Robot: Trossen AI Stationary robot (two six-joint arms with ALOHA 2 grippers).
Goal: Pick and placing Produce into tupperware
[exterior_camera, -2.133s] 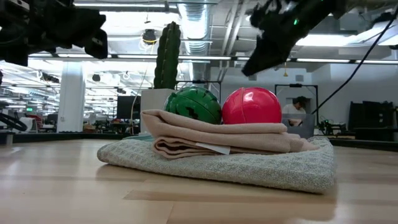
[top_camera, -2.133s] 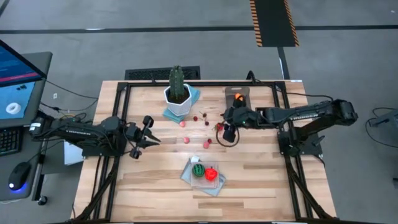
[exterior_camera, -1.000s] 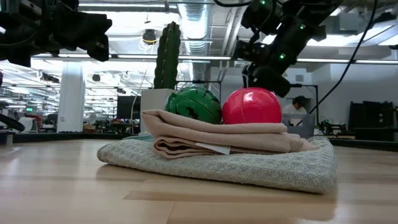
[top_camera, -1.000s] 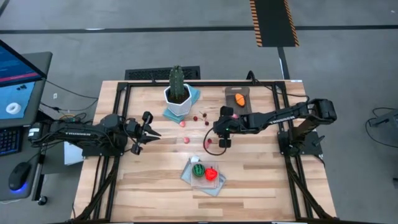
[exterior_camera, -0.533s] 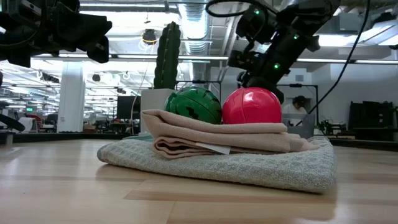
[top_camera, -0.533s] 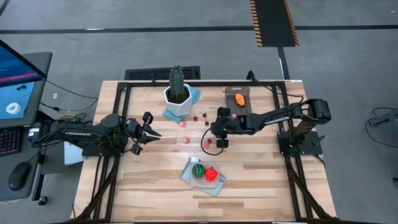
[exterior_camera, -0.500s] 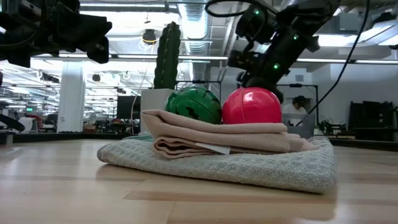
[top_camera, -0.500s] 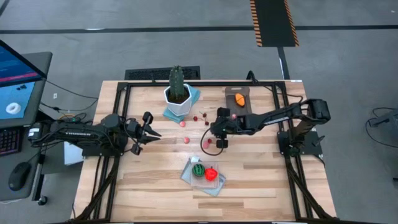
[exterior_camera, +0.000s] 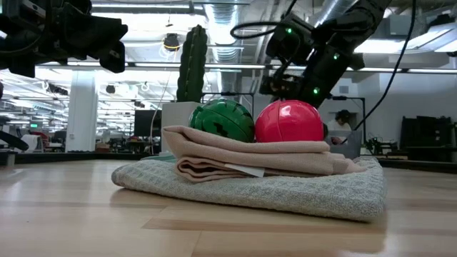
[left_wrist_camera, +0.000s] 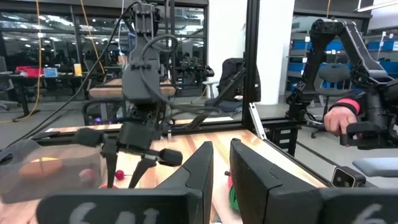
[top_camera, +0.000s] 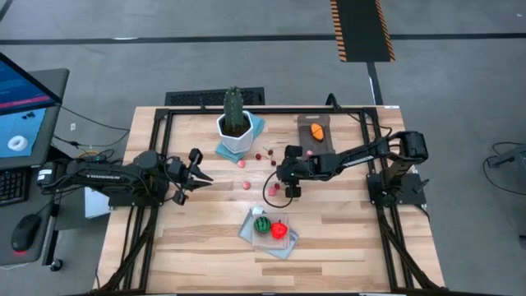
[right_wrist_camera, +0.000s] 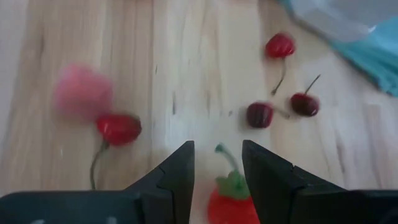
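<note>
1. Since the earlier high view, the right gripper (top_camera: 283,182) has swung from beside the tupperware (top_camera: 313,130), upper centre-right, down-left to mid-frame over the small scattered produce. The orange piece (top_camera: 316,129) lies in the tub. The left gripper (top_camera: 188,174) waits centre-left, fingers near together, empty.
2. Low view: the right arm hangs at upper centre behind the red ball (exterior_camera: 288,121) and the green ball (exterior_camera: 222,120), which rest on the folded cloth (exterior_camera: 250,171).
3. Right wrist view: the fingers stand partly apart, empty, a stemmed red piece (right_wrist_camera: 231,198) between them at bottom centre. Cherries (right_wrist_camera: 261,114) lie at centre right, another red piece (right_wrist_camera: 118,129) at centre left.
4. My judgement: descend straight, keep the piece centred, and close on its body, not the stem.
</note>
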